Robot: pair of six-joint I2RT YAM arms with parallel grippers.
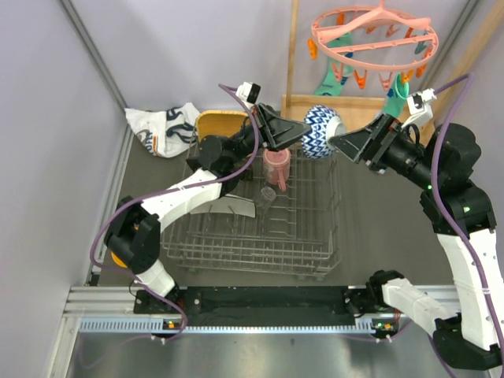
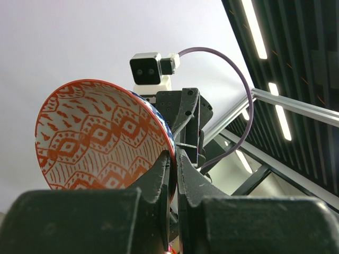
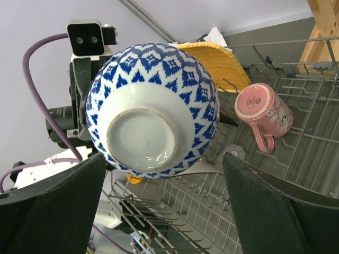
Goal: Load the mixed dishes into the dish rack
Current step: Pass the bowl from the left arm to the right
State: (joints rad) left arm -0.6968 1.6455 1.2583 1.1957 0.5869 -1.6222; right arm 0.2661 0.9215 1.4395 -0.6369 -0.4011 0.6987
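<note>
Left gripper [image 2: 174,159] is narrow, clamped on the rim of the blue-and-white bowl [image 1: 321,130], one finger inside and one outside. The bowl hangs in the air just over the far right corner of the dish rack [image 1: 260,244], tipped on its side. Its orange-patterned inside faces the left arm and its white foot faces the right arm.

Right gripper [image 1: 337,143] is wide. It sits just beside the bowl's foot, over the rack's right far edge. In the right wrist view its fingers [image 3: 58,211] spread to either side of the bowl, clear of it and holding nothing.

Inside the rack:
- Pink cup [image 1: 276,167] sits in the far middle, below the bowl, with its base turned up toward the right wrist camera and its handle toward the rack's near side.
- Small clear glass [image 1: 268,194] stands just nearer than the cup, among the prongs.
- Pale plate [image 1: 232,207] is in the left half, tilted and partly hidden under the left arm.

Yellow plate [image 1: 216,122] is at the rack's far left corner. Can't tell if it is inside the rack or leaning on it.

The rack rests on the dark worktop [image 1: 378,228]. White printed cloth [image 1: 165,126] lies beyond the rack's far left corner. Pink peg hanger [image 1: 370,35] with teal socks [image 1: 329,79] hangs beyond the rack's far right.
</note>
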